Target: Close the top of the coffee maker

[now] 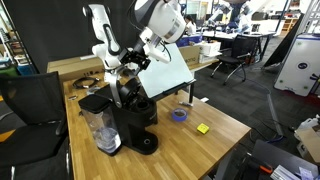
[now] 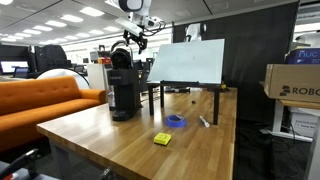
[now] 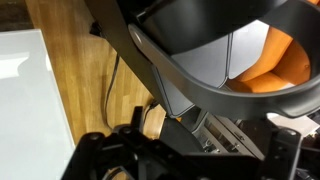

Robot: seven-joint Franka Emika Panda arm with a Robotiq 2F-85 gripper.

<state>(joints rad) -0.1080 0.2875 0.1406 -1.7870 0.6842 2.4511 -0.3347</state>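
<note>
The black coffee maker (image 1: 128,118) stands on the wooden table with its clear water tank (image 1: 101,130) at its side. It also shows in an exterior view (image 2: 123,92). Its top (image 3: 200,60) is raised; in the wrist view its black curved rim fills the frame very close to the camera. My gripper (image 1: 128,66) is right at the raised top, above the machine, and it shows there in an exterior view too (image 2: 134,48). In the wrist view its dark fingers (image 3: 190,160) sit apart at the lower corners, open.
A large white tilted board (image 1: 166,72) on a small black stand is just beside the machine. A blue tape roll (image 1: 180,114) and a yellow block (image 1: 202,128) lie on the table (image 1: 215,140). An orange couch (image 2: 40,100) stands beyond the table edge.
</note>
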